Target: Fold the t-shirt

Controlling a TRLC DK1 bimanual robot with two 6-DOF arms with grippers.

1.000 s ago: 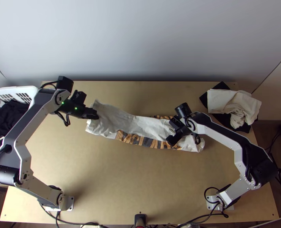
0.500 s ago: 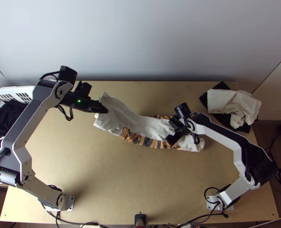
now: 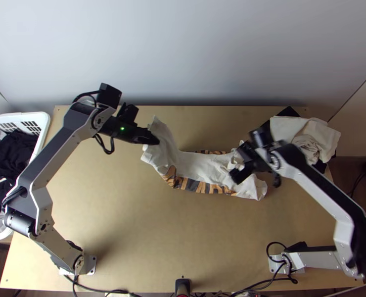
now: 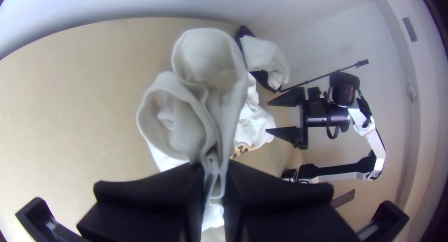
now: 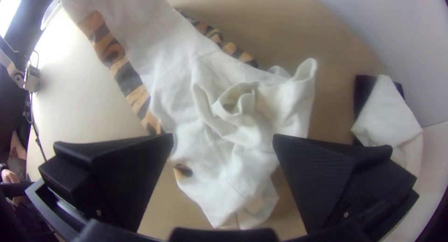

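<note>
Your left end effector (image 3: 156,140) pinches the t-shirt (image 3: 195,167) by one end; your right end effector (image 3: 237,161) hangs wide near the other.

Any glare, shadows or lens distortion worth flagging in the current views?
Top view: a soft shadow darkens the foot of the wall, another falls beside the left arm's base. Left wrist view: the far edge of the table bows into an arc. Right wrist view: glare washes out part of the table, and the lower corners go dark.
</note>
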